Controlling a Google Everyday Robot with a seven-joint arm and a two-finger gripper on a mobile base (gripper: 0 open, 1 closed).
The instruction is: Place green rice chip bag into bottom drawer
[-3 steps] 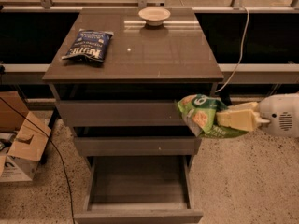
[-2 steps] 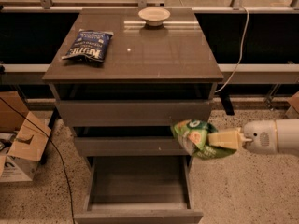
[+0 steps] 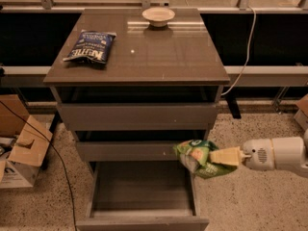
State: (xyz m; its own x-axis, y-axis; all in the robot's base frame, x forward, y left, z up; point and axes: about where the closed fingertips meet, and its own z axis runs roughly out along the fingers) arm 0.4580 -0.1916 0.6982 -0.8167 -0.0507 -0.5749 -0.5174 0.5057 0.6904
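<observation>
**Bag at drawer's edge, not yet in**

The gripper [image 3: 222, 156], low at the right of frame, is clamped on the right end of the green bag [image 3: 194, 154], so the bag sticks out leftward toward the cabinet [image 3: 139, 61]. The bag hangs in the air at the lower centre-right. It overlaps the right wall of the bottom drawer [image 3: 142, 192], which is pulled out, presumably to receive it. Whether the bag is over the tray or beside it is unclear. The drawer front is cut by the lower edge, and the arm runs off to the right.
</observation>
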